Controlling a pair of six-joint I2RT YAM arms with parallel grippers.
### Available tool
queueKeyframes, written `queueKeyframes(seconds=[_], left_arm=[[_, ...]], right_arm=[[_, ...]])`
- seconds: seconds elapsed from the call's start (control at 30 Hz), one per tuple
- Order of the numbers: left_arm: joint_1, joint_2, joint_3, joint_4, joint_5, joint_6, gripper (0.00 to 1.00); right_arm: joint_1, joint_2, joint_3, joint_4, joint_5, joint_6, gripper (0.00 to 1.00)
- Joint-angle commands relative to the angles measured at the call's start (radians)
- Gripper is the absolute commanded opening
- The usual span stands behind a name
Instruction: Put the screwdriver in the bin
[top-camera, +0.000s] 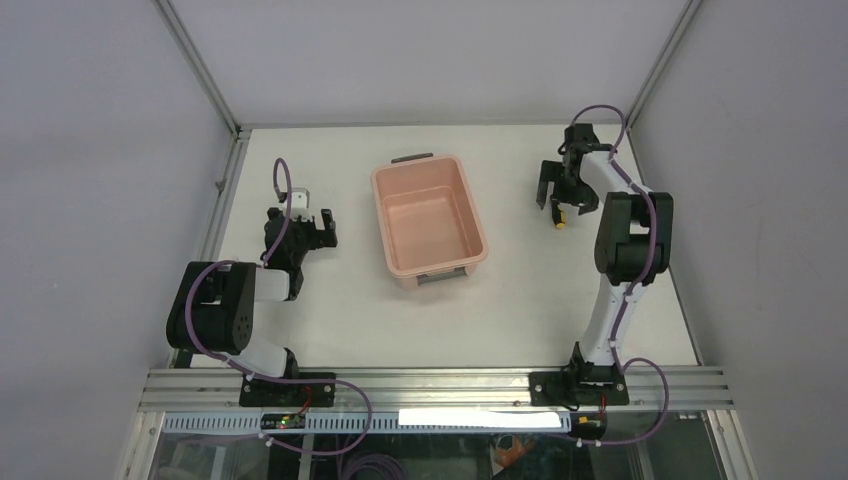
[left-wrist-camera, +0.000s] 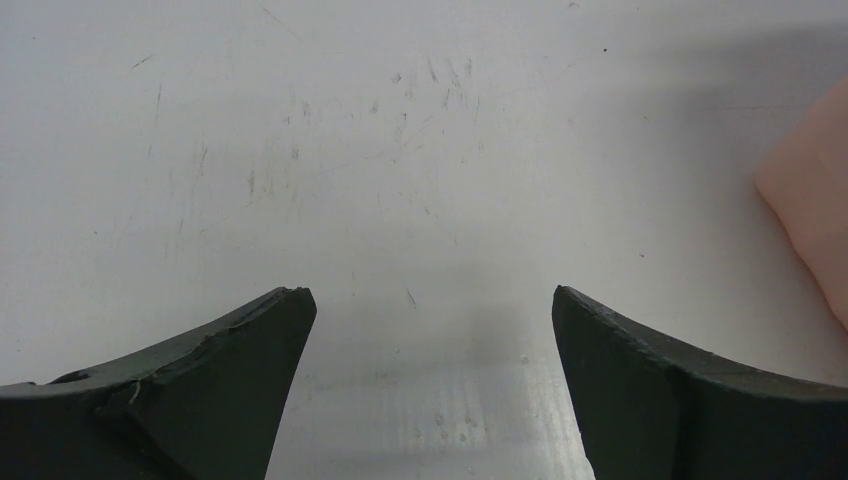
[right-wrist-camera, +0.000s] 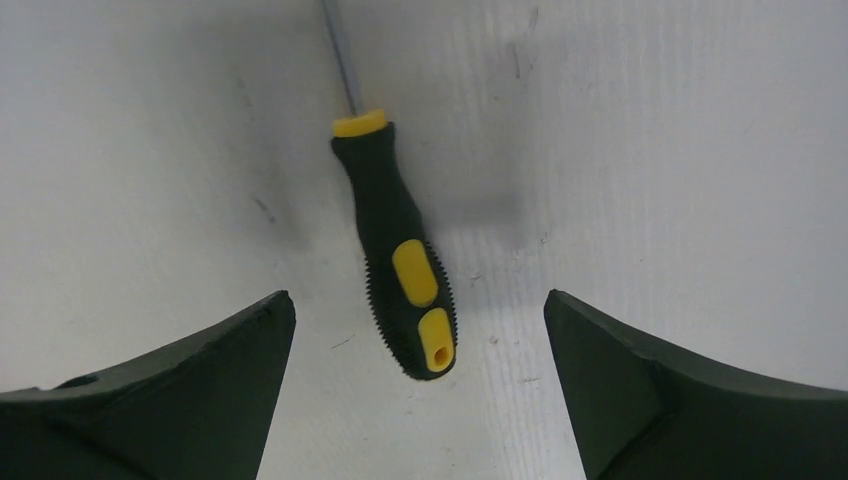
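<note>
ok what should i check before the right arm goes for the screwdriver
1. right gripper fingers open: ok
2. screwdriver handle lying between those fingers: ok
3. fingers low enough to close on the handle: cannot tell
4. bin open-topped, nothing inside: ok
5. left gripper open, beside the bin, not over it: ok

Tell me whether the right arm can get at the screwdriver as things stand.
Probably yes. The right end effector hangs open just above the screwdriver, whose handle lies untouched on the bare table, framed between the fingers. Nothing stands between them; the bin sits off to the side.
</note>
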Motion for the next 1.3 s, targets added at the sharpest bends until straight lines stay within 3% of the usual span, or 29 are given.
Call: queueKeyframes(seconds=[0.0,0.2,0.27,0.37,0.47,0.97,1.27], left_arm=[[-0.006,-0.029,0.000,0.025,0.010,-0.018,0.99],[-0.006,-0.028,0.000,0.026,0.010,-0.018,0.99],[-0.006,-0.029,0.000,0.026,0.010,-0.018,0.99],[-0.006,-0.028,0.000,0.026,0.010,-0.018,0.99],[-0.006,-0.029,0.000,0.026,0.010,-0.018,0.99],[-0.007,-0.028,0.000,0.026,0.010,-0.018,0.99],[-0.006,-0.029,0.000,0.026,0.010,-0.018,0.99]], right_arm=[[-0.048,0.064,0.067,-0.051,-0.061,-0.022,0.98],[-0.055,0.139,0.093,-0.062,-0.084,-0.022,0.80],[-0.055,0.143,0.093,-0.077,-0.085,-0.021,0.64],[-0.054,0.130,0.092,-0.097,-0.072,-0.022,0.24],[-0.054,0.103,0.099,-0.115,-0.061,-0.028,0.10],[-0.012,-0.127,0.341,-0.364,0.011,-0.004,0.08],[0.256,-0.192,0.534,-0.452,0.009,-0.001,0.02]])
